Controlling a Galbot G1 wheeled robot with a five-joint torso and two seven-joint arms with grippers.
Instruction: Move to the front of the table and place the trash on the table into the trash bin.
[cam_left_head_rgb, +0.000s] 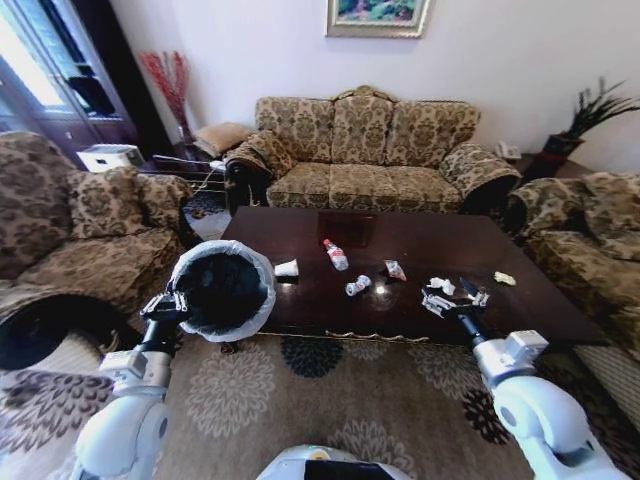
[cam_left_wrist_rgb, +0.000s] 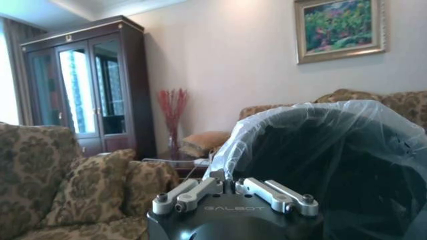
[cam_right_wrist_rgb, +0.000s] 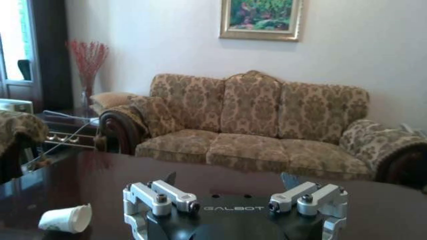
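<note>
Head view: left claw (cam_left_head_rgb: 178, 302) clamps the trash bin (cam_left_head_rgb: 225, 290) rim at the desk (cam_left_head_rgb: 300, 300) edge; right claw (cam_left_head_rgb: 452, 300), spread wide (holding nothing), hovers over paper wads (cam_left_head_rgb: 441, 285). Step: picking; next requires descent.

The word "GALBOT" stands on the black body of the left gripper (cam_left_wrist_rgb: 235, 192) and again on the black body of the right gripper (cam_right_wrist_rgb: 230, 186).

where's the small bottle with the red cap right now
In the head view, the small red-capped bottle lies on its side near the middle of the dark glossy wooden coffee table, between a white paper cup and a colourful wrapper.
</note>
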